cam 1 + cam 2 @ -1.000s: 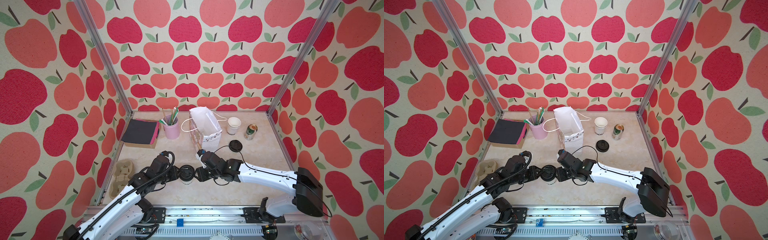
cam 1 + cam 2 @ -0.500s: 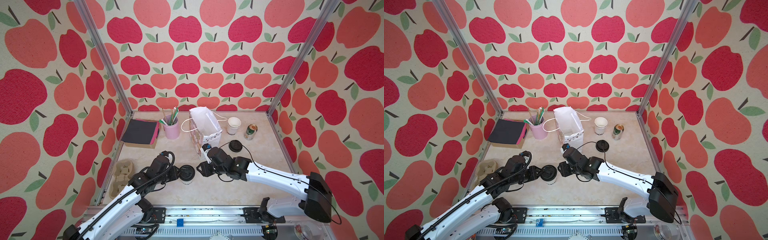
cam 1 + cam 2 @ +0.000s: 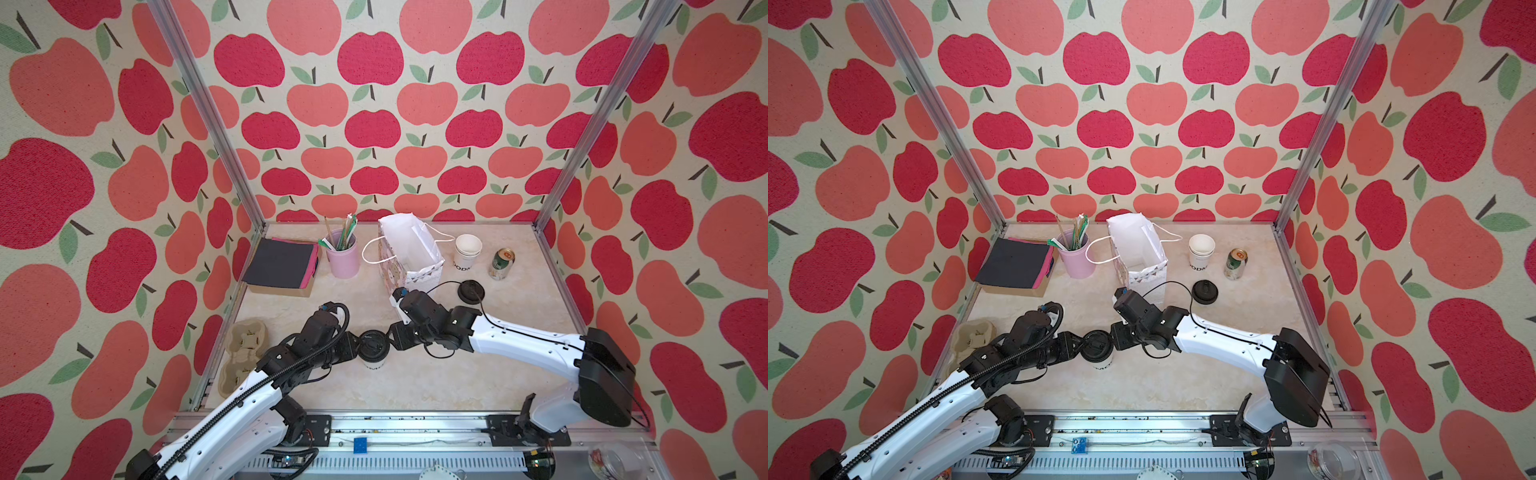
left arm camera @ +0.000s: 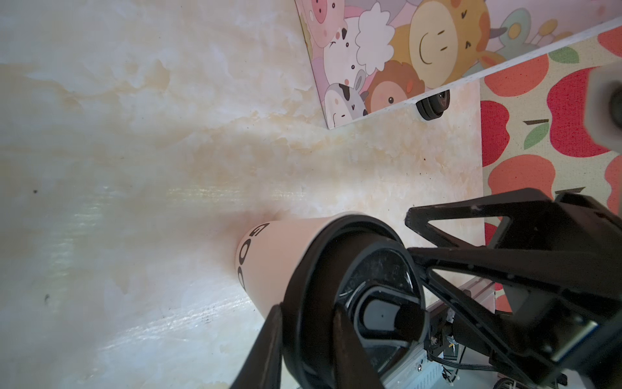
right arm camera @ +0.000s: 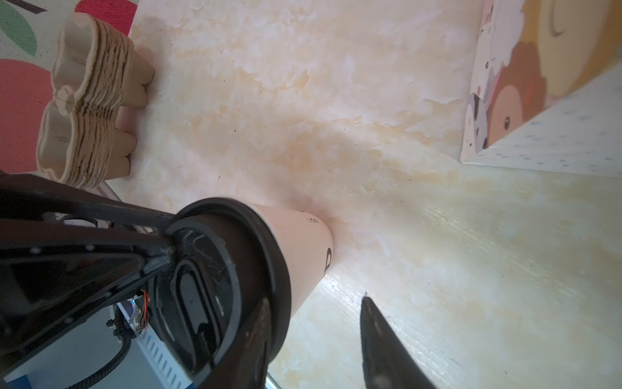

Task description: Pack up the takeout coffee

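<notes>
The takeout coffee [image 3: 374, 351] [image 3: 1098, 349], a white cup with a black lid, stands upright on the table near the front. My left gripper [image 3: 355, 347] [image 4: 309, 340] is shut on the lid's rim, one finger outside it and one on top. My right gripper [image 3: 392, 336] [image 5: 319, 336] reaches in from the cup's other side and is open. One of its fingers [image 5: 259, 336] lies over the lid's edge, while its other finger hangs above bare table beside the cup. A white paper bag [image 3: 409, 249] [image 3: 1136, 245] with cartoon animals on its side stands open behind the cup.
Right of the bag stand a stack of lidless white cups [image 3: 467, 249] and a green can [image 3: 502, 264], with a loose black lid [image 3: 470, 290] in front. A pink straw cup [image 3: 343, 255] and a napkin box [image 3: 282, 266] sit back left, pulp cup carriers [image 3: 245, 357] front left.
My right arm drew back a little to the right, then swung in again to the cup's lid. The left gripper and the cup have stayed in place.
</notes>
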